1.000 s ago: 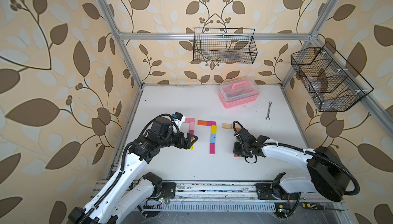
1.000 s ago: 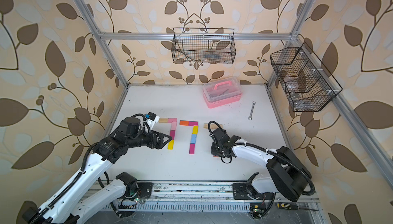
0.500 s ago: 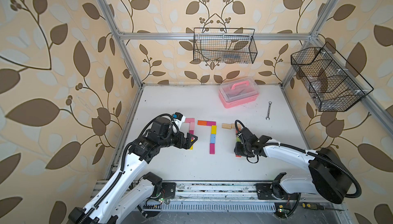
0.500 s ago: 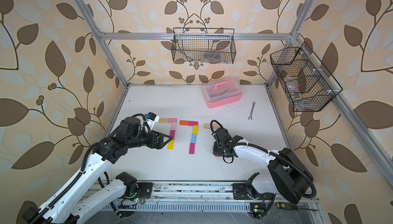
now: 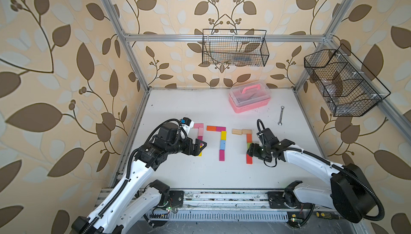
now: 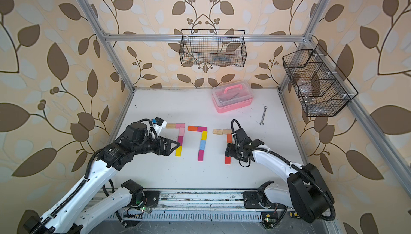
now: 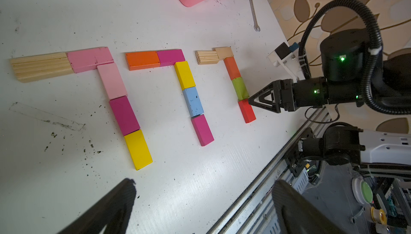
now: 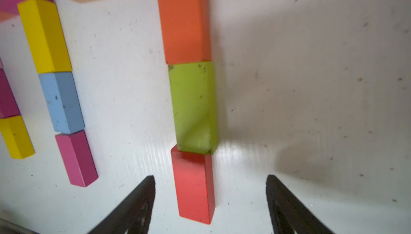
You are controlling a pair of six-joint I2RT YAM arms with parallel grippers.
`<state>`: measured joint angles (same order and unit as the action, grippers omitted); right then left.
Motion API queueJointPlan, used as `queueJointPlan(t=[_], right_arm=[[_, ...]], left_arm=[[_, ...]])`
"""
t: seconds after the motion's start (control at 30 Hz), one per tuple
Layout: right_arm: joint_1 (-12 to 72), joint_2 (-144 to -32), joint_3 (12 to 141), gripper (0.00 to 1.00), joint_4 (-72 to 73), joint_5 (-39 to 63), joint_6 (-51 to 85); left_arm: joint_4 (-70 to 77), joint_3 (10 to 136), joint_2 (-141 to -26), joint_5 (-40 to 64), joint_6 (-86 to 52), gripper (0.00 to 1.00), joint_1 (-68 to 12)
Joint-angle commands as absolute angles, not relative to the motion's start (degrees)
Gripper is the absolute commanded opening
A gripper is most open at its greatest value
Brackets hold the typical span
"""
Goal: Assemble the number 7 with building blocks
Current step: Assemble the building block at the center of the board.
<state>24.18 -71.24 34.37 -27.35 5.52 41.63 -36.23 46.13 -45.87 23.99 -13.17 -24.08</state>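
Right arm reached in low from the front-right corner, forearm stretched toward mid-table, wrist angled down at the stem of the right 7 [image 5: 249, 137]. Right gripper [image 8: 210, 177] was spread: its fingers [image 8: 138, 204] straddled the red block [image 8: 193, 184] with bare table showing on both sides, nothing gripped. In the left wrist view its tip sat just beside the joint between the red block and the green block [image 7: 240, 88].

Left arm came in from the front-left, elbow raised, forearm roughly level. Left gripper [image 5: 202, 148] was wide apart and empty, hanging over the lower stem of the left 7 [image 6: 182, 131], near its yellow block [image 6: 178, 151]. In its own wrist view the fingers were clear of every block.

All fifteen building blocks lay flat mid-table [image 5: 189, 106] as three 7s side by side.
- Left 7: wood + pink bar; light pink, magenta, yellow stem.
- Middle 7 [image 5: 223, 135]: orange + magenta bar; yellow, blue, magenta stem.
- Right 7: two plain-wood blocks as bar; orange block [image 7: 232, 67], green, red stem. Red butted against green's end, slightly out of line.

Occlusion: in both top views the left gripper covered part of the left 7's stem and the right gripper hid most of the green block.

Pink box [image 5: 249, 101] sat at the back, wrench [image 5: 281, 116] just to its right, both well apart from the blocks. Back-wall basket [image 5: 234, 54] and right-wall basket [image 5: 342, 88] hung above the table.
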Motion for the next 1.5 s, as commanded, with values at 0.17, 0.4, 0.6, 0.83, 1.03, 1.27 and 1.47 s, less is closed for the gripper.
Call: queueJointPlan(t=[0.17, 0.4, 0.6, 0.83, 1.03, 1.27, 1.47], right_arm=[[23.38, -77.39, 37.5, 0.74, -27.63, 10.28, 35.38], [24.35, -81.85, 38.14, 0.73, -24.82, 10.24, 35.79], [24.51, -82.34, 38.23, 0.72, -24.17, 10.17, 35.69], [23.73, -82.88, 38.05, 0.71, -22.72, 11.68, 35.08], [23.82, -82.86, 37.8, 0.7, -22.09, 12.17, 35.32], [23.82, -83.11, 37.62, 0.7, -21.36, 12.77, 35.26], [24.08, -83.11, 37.62, 0.68, -21.01, 13.25, 35.57]], left_arm=[[-35.95, 46.67, -45.97, 24.81, -11.87, 0.99, -24.61], [-36.04, 46.67, -45.92, 24.78, -11.87, 0.99, -24.61], [-36.06, 46.75, -45.87, 24.79, -11.87, 0.99, -24.61], [-36.04, 46.67, -45.96, 24.7, -11.87, 0.99, -24.58], [-36.04, 46.67, -46.1, 24.61, -11.89, 0.99, -24.61], [-36.04, 46.67, -46.13, 24.57, -11.89, 0.99, -24.61], [-36.04, 46.67, -46.21, 24.61, -11.87, 0.99, -24.6]])
